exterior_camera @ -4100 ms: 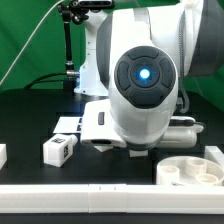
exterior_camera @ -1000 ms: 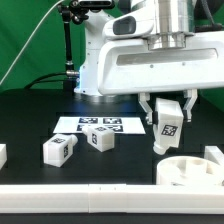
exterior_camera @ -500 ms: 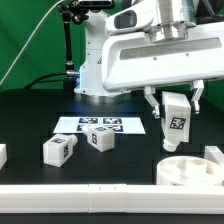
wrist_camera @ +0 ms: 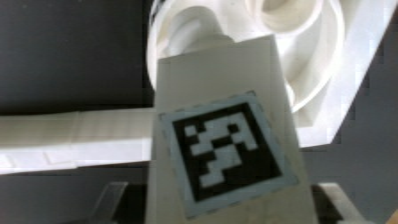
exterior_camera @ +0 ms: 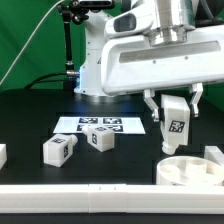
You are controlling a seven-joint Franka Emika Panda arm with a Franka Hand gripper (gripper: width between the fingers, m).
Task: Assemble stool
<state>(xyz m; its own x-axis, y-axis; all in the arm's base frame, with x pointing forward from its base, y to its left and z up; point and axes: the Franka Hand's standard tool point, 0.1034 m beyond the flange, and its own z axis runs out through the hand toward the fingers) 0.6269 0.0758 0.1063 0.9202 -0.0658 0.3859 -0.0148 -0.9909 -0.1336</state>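
Observation:
My gripper [exterior_camera: 175, 110] is shut on a white stool leg [exterior_camera: 176, 124] with a square tag on its face and holds it upright in the air. It hangs just above the round white seat [exterior_camera: 190, 170] at the exterior view's lower right. In the wrist view the held leg [wrist_camera: 222, 130] fills the middle, its tag facing the camera, with the seat's rim [wrist_camera: 302, 40] beyond it. Two more tagged legs [exterior_camera: 59, 150] [exterior_camera: 100, 139] lie on the black table at the exterior view's left and centre.
The marker board [exterior_camera: 100, 124] lies flat behind the loose legs. A long white bar [exterior_camera: 80, 192] edges the table's front. White pieces show at the far left edge [exterior_camera: 3, 153] and far right edge [exterior_camera: 215, 154]. A black stand [exterior_camera: 68, 45] rises at the back.
The arm has lifted away from the camera, picked up a leg and carried it to the exterior view's right, over the seat. In the last half second it is still moving.

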